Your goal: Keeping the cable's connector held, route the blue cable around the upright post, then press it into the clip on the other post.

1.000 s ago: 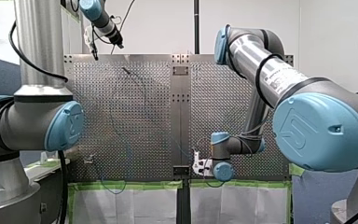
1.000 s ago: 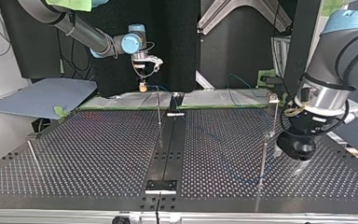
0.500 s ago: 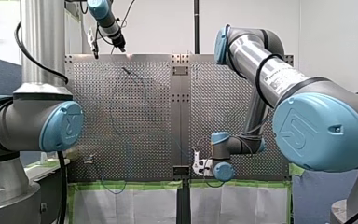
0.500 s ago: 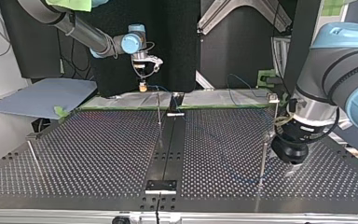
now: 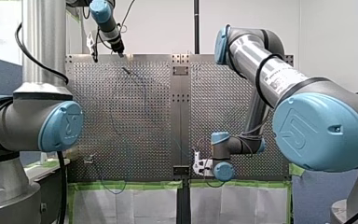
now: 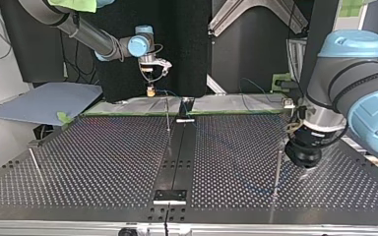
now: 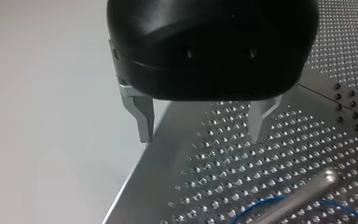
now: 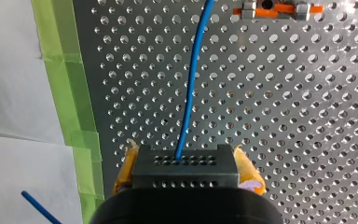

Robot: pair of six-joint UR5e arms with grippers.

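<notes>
Right wrist view first: my right gripper (image 8: 185, 157) is clamped tight on the dark connector (image 8: 185, 173), one yellow pad (image 8: 251, 177) bulging out at its side, and the blue cable (image 8: 192, 79) runs straight out of the connector's face and away over the perforated table (image 8: 284, 116). Green tape (image 8: 65, 88) lines the table's edge just beside the gripper, and an orange-and-metal fitting (image 8: 279, 8) sits far ahead, to one side of the cable's line. Over in the top view that same gripper hangs at the far edge of the table, left of the centre strip, with the cable trailing off it to the right. Now the left wrist view: my left gripper (image 7: 201, 135) is wide apart, its bare metal fingers (image 7: 142, 116) gripping nothing at all, one fingertip over the table's edge and the other over the holes. Ahead of those fingers stands the upright post (image 7: 303, 193), and a curve of blue cable shows on both sides of it down near the table; whether it touches the post I cannot tell. From the top view, this gripper hovers low at the right side of the table, just right of the thin post and apart from it. The front view puts it high at the table's far left corner, well apart from my right gripper at the near edge.
</notes>
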